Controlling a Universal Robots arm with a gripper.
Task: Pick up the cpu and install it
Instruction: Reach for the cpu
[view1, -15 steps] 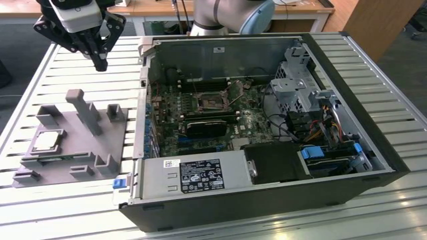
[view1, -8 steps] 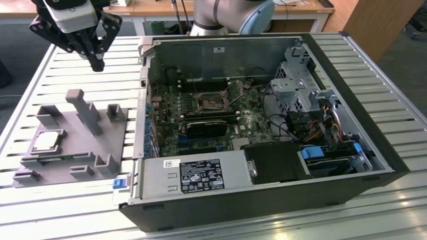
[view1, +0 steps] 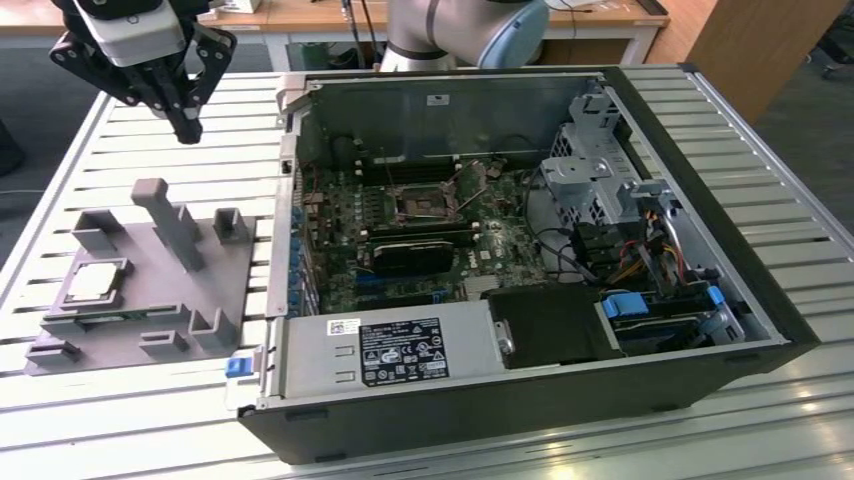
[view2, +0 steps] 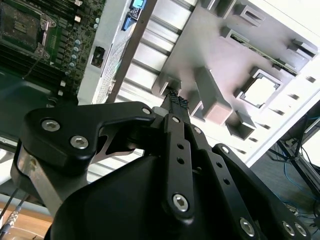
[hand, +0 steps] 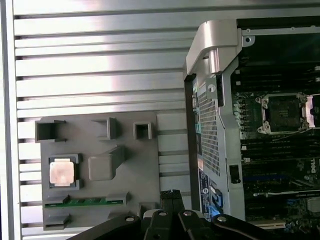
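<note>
Two fingers (view1: 186, 118) meet at their tips with nothing between them, hovering above the slatted counter (view1: 80, 170). Below them lies a grey fixture (view1: 230, 285). The cpu (view1: 94, 283) sits flat in a square recess of it, well apart from the fingers. Beside the fixture stands an open computer case (view1: 534, 420), its motherboard socket (view1: 424, 203) visible.

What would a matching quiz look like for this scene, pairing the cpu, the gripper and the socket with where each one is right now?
Things:
1. cpu
2. gripper
3. socket

Places:
A. inside the open computer case
B. in a recess of the grey holder
C. in the air above the slatted table

Pairs: 1-B, 2-C, 3-A
</note>
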